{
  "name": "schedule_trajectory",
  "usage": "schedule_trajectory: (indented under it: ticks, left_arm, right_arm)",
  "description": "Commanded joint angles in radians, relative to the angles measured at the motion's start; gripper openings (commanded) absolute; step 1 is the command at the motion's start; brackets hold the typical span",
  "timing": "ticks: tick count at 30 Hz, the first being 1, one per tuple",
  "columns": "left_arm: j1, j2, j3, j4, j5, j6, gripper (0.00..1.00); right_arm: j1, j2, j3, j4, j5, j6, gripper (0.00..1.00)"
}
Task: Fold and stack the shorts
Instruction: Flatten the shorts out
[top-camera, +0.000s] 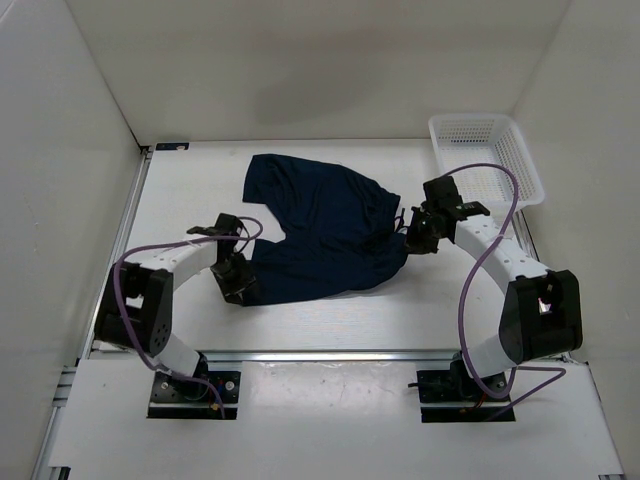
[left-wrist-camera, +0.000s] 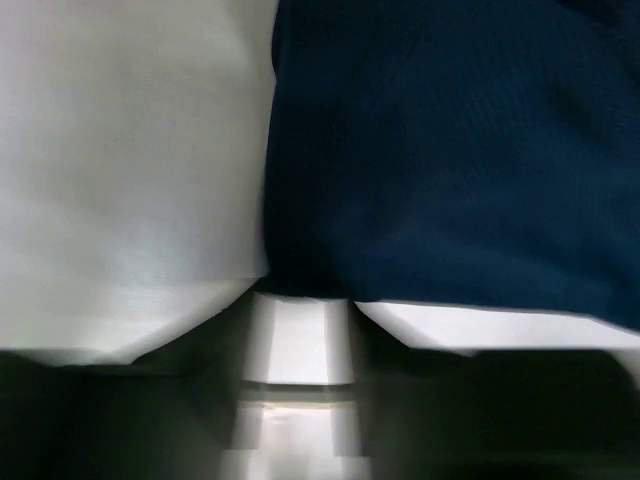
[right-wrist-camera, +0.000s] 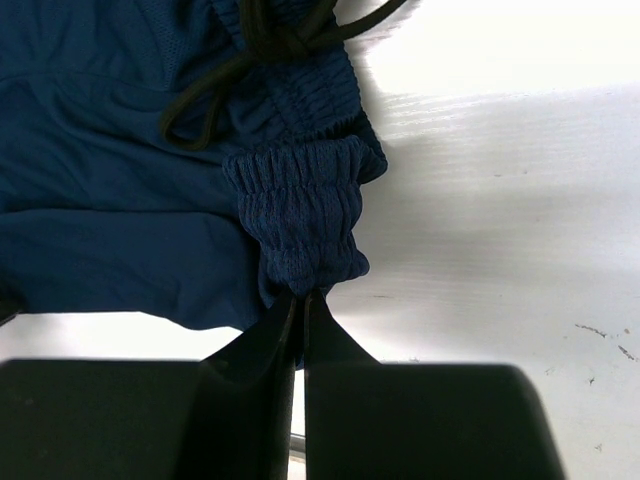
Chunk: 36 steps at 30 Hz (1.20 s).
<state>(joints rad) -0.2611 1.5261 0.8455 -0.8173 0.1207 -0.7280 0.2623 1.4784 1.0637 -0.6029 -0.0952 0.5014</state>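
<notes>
The dark navy shorts lie rumpled on the white table, waist toward the right. My right gripper is at their right edge. In the right wrist view it is shut on a bunched piece of the elastic waistband, with the thin dark drawstring looped just beyond. My left gripper sits at the lower left corner of the shorts. In the blurred left wrist view its jaws stand apart with the table showing between them, and the shorts' edge lies right at the tips.
A white plastic mesh basket stands at the back right corner of the table. White walls close in the table on the left, back and right. Purple cables loop off both arms.
</notes>
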Motion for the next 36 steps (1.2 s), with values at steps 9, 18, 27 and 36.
schedule_trajectory:
  ticks: [9, 18, 27, 36]
  left_arm:
    - [-0.012, -0.056, 0.128, -0.043, -0.053, 0.050, 0.11]
    - [-0.012, 0.131, 0.573, -0.194, -0.131, 0.121, 0.11]
    - [-0.003, 0.578, 1.090, -0.330, -0.122, 0.191, 0.20]
    - [0.006, 0.439, 0.967, -0.309, -0.119, 0.191, 0.85]
  right_arm:
    - [-0.001, -0.050, -0.008, -0.001, -0.014, -0.017, 0.00]
    - [-0.001, -0.041, 0.012, -0.001, -0.005, -0.017, 0.00]
    - [-0.001, 0.034, 0.042, 0.026, 0.003, 0.012, 0.00]
    - [-0.001, 0.054, 0.061, 0.035, -0.018, 0.012, 0.00]
